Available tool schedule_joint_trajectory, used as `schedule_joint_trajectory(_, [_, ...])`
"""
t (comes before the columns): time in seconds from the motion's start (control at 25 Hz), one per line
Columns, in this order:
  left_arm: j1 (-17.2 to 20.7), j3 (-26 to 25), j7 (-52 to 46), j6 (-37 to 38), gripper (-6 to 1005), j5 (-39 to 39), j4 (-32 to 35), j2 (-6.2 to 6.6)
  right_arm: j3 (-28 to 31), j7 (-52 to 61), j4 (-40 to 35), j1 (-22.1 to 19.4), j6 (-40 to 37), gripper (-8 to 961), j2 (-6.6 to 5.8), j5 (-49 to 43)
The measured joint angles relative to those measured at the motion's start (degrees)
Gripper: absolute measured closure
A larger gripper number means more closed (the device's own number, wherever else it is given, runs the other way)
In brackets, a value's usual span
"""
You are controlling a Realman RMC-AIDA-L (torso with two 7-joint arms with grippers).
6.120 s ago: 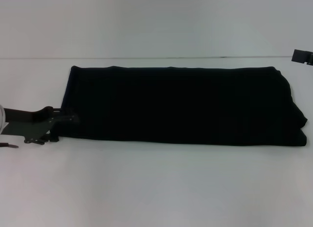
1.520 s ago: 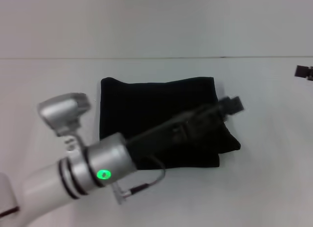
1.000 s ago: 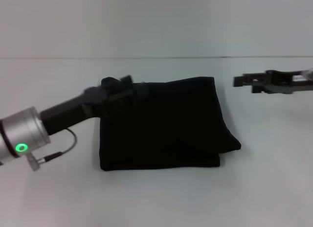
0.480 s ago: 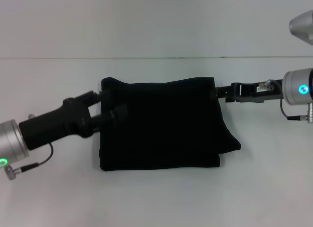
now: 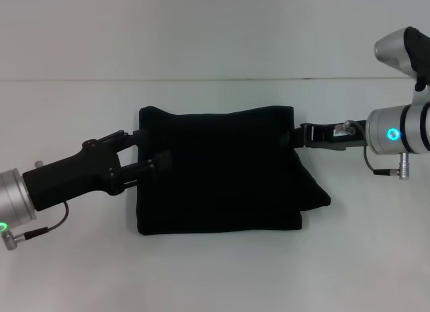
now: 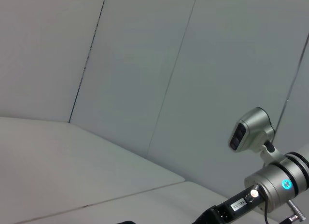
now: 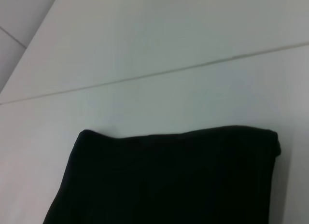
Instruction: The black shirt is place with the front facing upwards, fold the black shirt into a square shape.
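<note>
The soft black cloth shirt (image 5: 222, 171) lies folded into a rough square on the white table (image 5: 215, 271). My left gripper (image 5: 149, 150) sits at its left edge, fingers spread; my right gripper (image 5: 299, 136) touches the far right corner, finger state unclear.

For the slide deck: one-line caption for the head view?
Left gripper and right gripper at opposite edges of the folded black shirt on the white table.
</note>
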Motion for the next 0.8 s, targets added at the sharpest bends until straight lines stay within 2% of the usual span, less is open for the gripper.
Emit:
schedule_joint_trajectory(0.12, [0.0,0.0,-0.1,-0.6,190,0.0,0.0,0.08,0.4,-0.1,0.1,0.0,0.7,645,0.24,0.1])
schedule_joint_trajectory(0.36, [0.1,-0.1,-0.1,-1.3,190,-0.1,0.0,0.09,0.7,-0.5,-0.3,-0.6,1.0,850,0.41,0.4])
schedule_joint_trajectory(0.68, [0.1,-0.1,-0.3,-1.3,190,-0.5,-0.2,-0.01,0.9,-3.4,-0.5,-1.5,2.4,954,-0.12,3.8])
schedule_joint_trajectory(0.8, [0.0,0.0,-1.2,-1.3,190,-0.5,-0.2,-0.01,0.9,-3.4,-1.0,-1.9,2.4,952,-0.37,3.8])
